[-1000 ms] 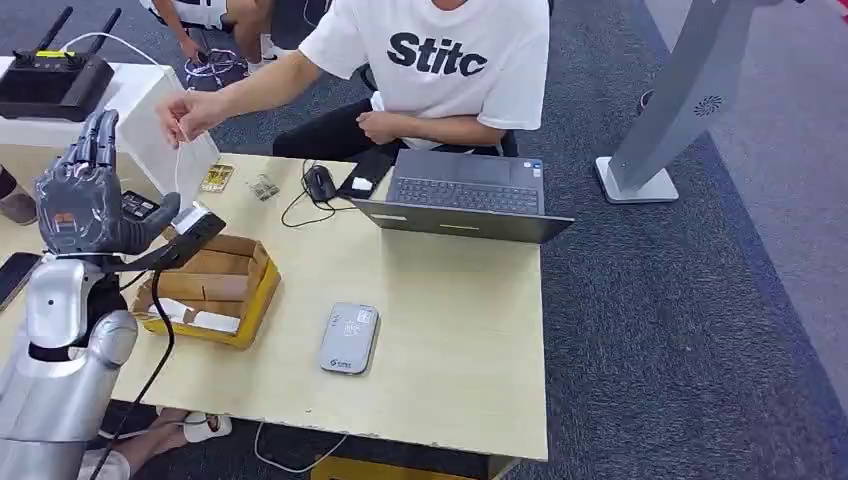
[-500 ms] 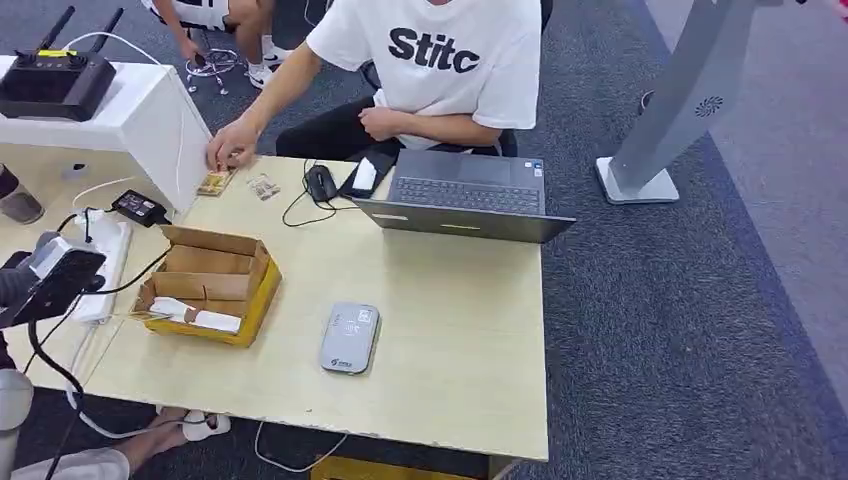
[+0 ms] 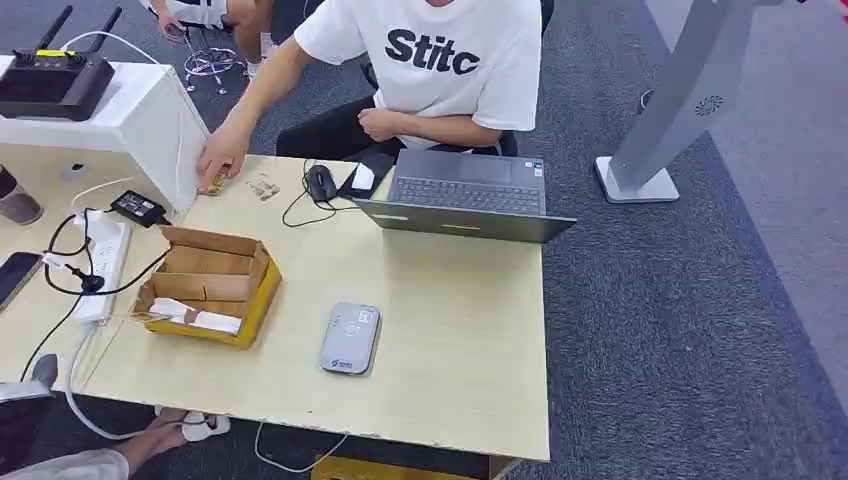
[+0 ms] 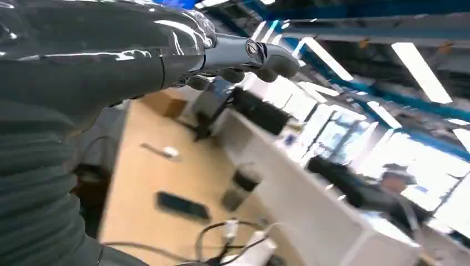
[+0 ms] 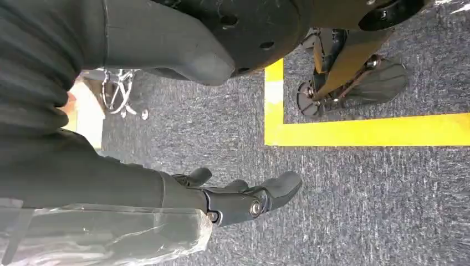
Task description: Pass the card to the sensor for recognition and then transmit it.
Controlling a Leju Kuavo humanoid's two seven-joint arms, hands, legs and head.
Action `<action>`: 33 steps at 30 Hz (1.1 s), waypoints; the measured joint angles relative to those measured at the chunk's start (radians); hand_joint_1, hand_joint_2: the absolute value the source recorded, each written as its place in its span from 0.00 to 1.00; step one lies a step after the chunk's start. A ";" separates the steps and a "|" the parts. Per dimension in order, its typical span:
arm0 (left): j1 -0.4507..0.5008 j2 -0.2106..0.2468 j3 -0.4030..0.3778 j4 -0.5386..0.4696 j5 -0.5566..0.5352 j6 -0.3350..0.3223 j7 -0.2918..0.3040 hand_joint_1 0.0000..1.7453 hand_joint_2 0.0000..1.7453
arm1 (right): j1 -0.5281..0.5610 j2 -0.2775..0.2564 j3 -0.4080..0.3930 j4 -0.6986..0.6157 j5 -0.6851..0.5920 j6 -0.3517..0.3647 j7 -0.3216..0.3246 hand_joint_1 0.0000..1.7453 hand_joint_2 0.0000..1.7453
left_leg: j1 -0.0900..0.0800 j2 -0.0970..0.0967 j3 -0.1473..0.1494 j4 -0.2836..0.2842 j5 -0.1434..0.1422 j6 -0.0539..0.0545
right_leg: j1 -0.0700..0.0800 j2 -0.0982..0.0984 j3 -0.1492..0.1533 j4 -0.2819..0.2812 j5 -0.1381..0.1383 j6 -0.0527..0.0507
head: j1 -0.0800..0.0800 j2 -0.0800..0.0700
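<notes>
The grey card sensor lies flat on the wooden table, near its front edge. A cardboard box to its left holds white cards. A person's hand presses down at the table's far left corner, over a small card. In the left wrist view my left hand is stretched out with its fingers apart and nothing in them, beside the table. My right hand hangs over the grey carpet, fingers loosely extended and holding nothing.
An open laptop and a mouse sit at the far side in front of the seated person. A power strip with cables and a phone lie to the left. A grey stand rises at the right. Yellow floor tape runs below my right hand.
My left arm, raised beside the box a second ago, has dropped to the lower left edge of the head view. The person's hand has come down from the air onto the table's far left corner.
</notes>
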State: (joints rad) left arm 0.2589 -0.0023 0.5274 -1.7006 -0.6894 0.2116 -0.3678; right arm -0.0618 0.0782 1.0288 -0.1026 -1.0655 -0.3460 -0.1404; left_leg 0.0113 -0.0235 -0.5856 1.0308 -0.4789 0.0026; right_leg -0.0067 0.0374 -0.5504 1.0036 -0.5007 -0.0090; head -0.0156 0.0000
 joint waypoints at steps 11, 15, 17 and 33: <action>-0.116 -0.263 0.508 0.248 -0.174 -0.069 -0.083 0.00 1.00 | -0.001 0.002 0.007 0.002 -0.020 -0.004 0.003 0.00 1.00 | 0.001 -0.002 0.001 0.000 0.000 0.000 | 0.000 -0.002 0.001 0.000 0.000 0.000 | -0.001 0.000; -0.170 -0.301 0.630 0.357 -0.187 -0.170 -0.051 0.00 1.00 | -0.003 0.005 0.018 0.002 -0.024 -0.002 0.013 0.00 1.00 | 0.001 -0.003 0.001 0.000 0.000 0.000 | 0.000 -0.003 0.001 0.000 0.000 0.000 | 0.000 0.000; -0.187 -0.312 0.677 0.419 -0.190 -0.204 -0.025 0.00 1.00 | -0.004 0.005 0.028 0.002 -0.021 -0.002 0.024 0.00 1.00 | 0.000 -0.003 0.001 0.000 0.000 0.000 | 0.000 -0.003 0.001 0.000 0.000 0.000 | 0.000 0.000; -0.305 -0.202 0.773 1.180 -0.513 0.176 0.073 0.00 1.00 | -0.027 0.005 0.113 0.002 0.028 -0.030 0.105 0.00 1.00 | 0.001 -0.004 0.002 0.000 0.001 0.000 | 0.000 -0.003 0.002 0.000 0.001 0.000 | -0.001 0.000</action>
State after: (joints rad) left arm -0.0460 -0.2041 1.3004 -0.5206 -1.2025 0.3877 -0.2945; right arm -0.0889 0.0832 1.1414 -0.1007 -1.0380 -0.3758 -0.0359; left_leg 0.0120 -0.0271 -0.5840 1.0312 -0.4778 0.0021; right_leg -0.0063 0.0339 -0.5486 1.0037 -0.5001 -0.0089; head -0.0164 0.0000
